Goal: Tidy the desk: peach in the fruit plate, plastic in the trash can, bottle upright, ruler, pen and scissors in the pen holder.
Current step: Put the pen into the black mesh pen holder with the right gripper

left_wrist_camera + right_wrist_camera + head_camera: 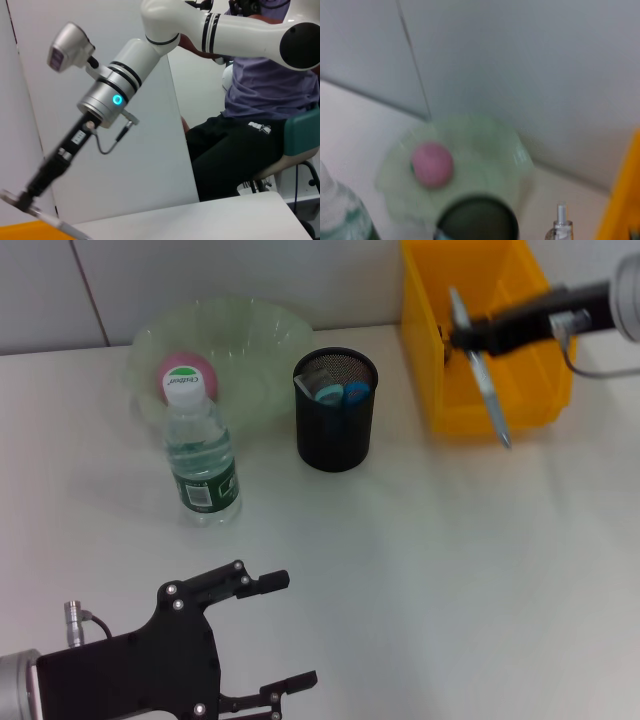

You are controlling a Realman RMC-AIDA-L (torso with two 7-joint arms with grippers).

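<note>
My right gripper (pixel 462 338) is shut on a silver pen (pixel 487 390) and holds it tilted, tip down, over the yellow bin (pixel 530 270) at the back right. The left wrist view shows that gripper (pixel 22 197) and the pen (pixel 50 220) too. The pink peach (pixel 178 375) lies in the green translucent plate (pixel 260 330). The clear bottle (pixel 200 455) stands upright in front of the plate. The black mesh pen holder (pixel 335 440) holds blue-handled scissors (pixel 355 393) and a grey ruler (pixel 320 375). My left gripper (pixel 285 632) is open and empty at the front left. The bottle and bin are plastic.
A white wall runs behind the table. The right wrist view shows the plate (pixel 510 150), peach (pixel 432 164), holder (pixel 477 220) and bottle (pixel 340 210) ahead of it. A seated person (pixel 260 115) is beyond the table's edge in the left wrist view.
</note>
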